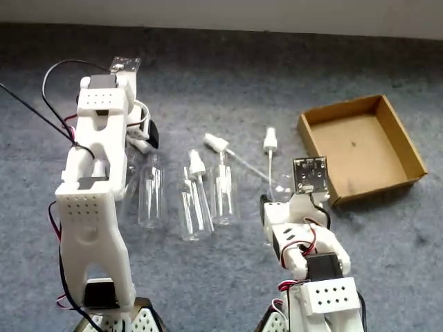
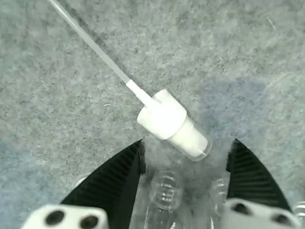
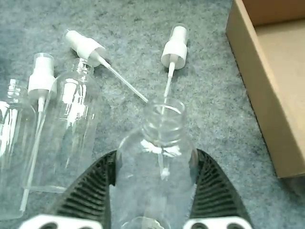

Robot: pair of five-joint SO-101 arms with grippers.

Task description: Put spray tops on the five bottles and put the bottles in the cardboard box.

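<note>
**High view.** The left arm stretches up the left side of the frame from its base at the bottom edge. Its wrist is bent down, so the left gripper sits at upper left, low over the grey carpeted worktop. The right arm is folded low, right of centre at the bottom. The right gripper points up the frame and holds the gripped bottle. A spray top lies just above that bottle, its tube running down toward the neck. In the middle lie the left bottle, the middle bottle and the third bottle. A second spray top lies at the middle bottle's neck, and a loose spray top lies above the third bottle. The open cardboard box sits at right, near the right gripper.

**Left wrist view.** The left gripper's black fingers stand wide apart at the lower edge. A capped spray top lies tilted on the worktop just ahead of the tips. Its tube slants off to the upper left corner. Two clear bottle necks show low between the fingers.

**Right wrist view.** The right gripper's fingers press both flanks of the gripped bottle at bottom centre. Its open neck faces up the frame, and the spray top's tube lies behind it. The cardboard box wall fills the upper right.
</note>
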